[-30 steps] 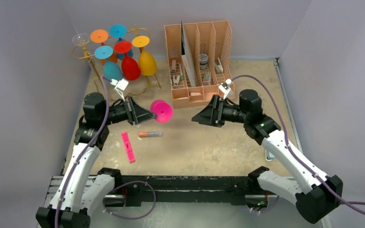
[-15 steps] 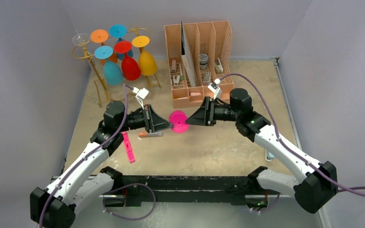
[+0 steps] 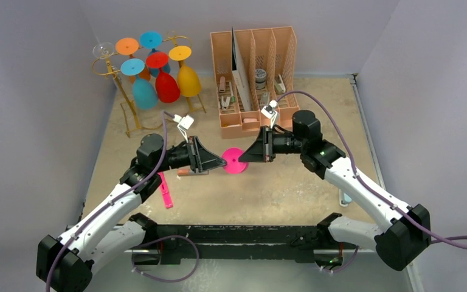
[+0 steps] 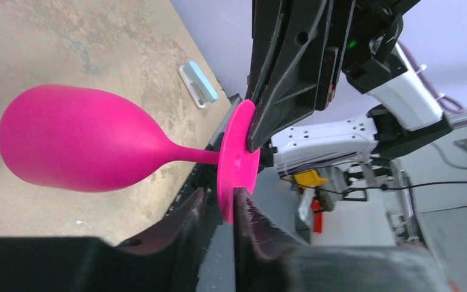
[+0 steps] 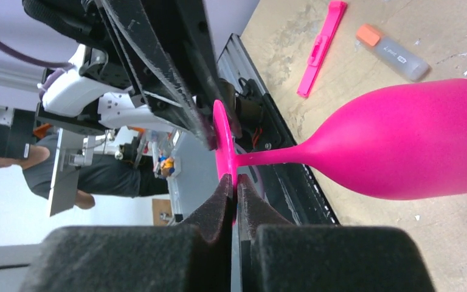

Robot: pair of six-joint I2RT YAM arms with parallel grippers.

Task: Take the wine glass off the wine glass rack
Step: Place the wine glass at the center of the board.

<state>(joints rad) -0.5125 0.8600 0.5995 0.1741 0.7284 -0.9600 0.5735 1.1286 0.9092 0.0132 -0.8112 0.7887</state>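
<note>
The pink wine glass hangs in mid-air over the table centre, upside down between both grippers; its bowl points down at the table. My right gripper is shut on the rim of its round foot. My left gripper straddles the opposite edge of the foot with its jaws slightly parted, one finger standing off the disc. The gold wire wine glass rack stands at the back left with several coloured glasses hanging upside down, among them teal, red and yellow.
A peach desk organiser with small items stands at the back centre. A pink strip and an orange-capped marker lie under the left arm. A small blue-white object lies beside the right arm.
The left arm carried the pink glass right and down to the table centre. The right gripper came in and shut on its foot. The left jaws have just loosened.
</note>
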